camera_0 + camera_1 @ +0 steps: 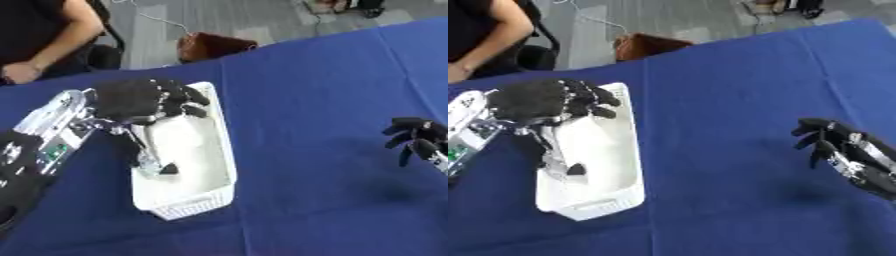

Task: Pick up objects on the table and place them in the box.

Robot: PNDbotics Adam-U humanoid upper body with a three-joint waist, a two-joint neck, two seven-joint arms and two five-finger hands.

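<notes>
The left hand (140, 100) is hanging over the far end of the white box (220, 150), back of the hand up and fingers curled downward over the opening, with nothing visibly held in them. That pose suits a hand that is dropping an object into the box rather than reaching for one, though this is a judgement. Inside the box, near its left wall, the left hand's own thumb, clear with a dark tip (157, 167), is reaching down. The box is sitting lengthwise on the blue table (324, 90), within easy reach of the left arm, which is coming in from the left edge.

The right hand (833, 140) is hovering above the cloth well apart from the box, fingers spread and bent a little, gripping nothing, and appears to be idling. No loose object is showing on the cloth around either hand, so the picking may be close to finished. A person's arm is showing at the far left corner, off the table and touching nothing here.
</notes>
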